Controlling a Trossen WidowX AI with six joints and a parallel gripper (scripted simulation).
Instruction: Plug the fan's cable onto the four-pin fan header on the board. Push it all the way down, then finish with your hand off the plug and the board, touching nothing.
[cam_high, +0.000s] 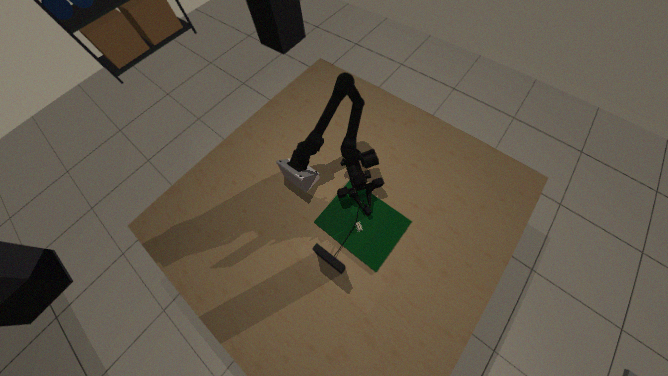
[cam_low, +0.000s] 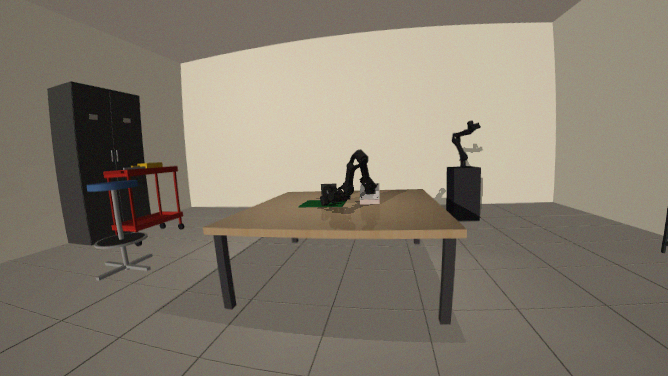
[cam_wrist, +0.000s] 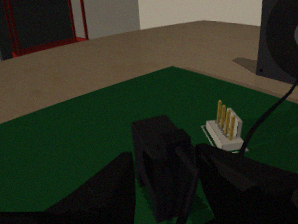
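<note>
The green board (cam_high: 382, 250) (cam_low: 306, 204) (cam_wrist: 75, 135) lies flat on the table. The white four-pin header (cam_high: 359, 226) (cam_wrist: 226, 142) stands on it, its brass pins bare and upright. The black plug (cam_wrist: 155, 142) is upright over the board, left of the header in the wrist view and apart from it. Whether its underside touches the board cannot be told. My gripper (cam_high: 368, 213) (cam_wrist: 164, 158) is slightly open around the plug, with a narrow gap at each fingertip. The fan's cable (cam_high: 347, 241) (cam_wrist: 271, 111) passes close by the header; another stretch hangs by the plug.
The black fan (cam_high: 328, 258) (cam_wrist: 276, 42) stands upright on the table (cam_high: 450, 300) (cam_low: 280, 220) beyond the board's edge. The arm's pale base (cam_high: 299, 176) (cam_low: 370, 199) is on the other side. A red cart (cam_low: 145, 220) and a stool (cam_low: 112, 186) stand on the floor.
</note>
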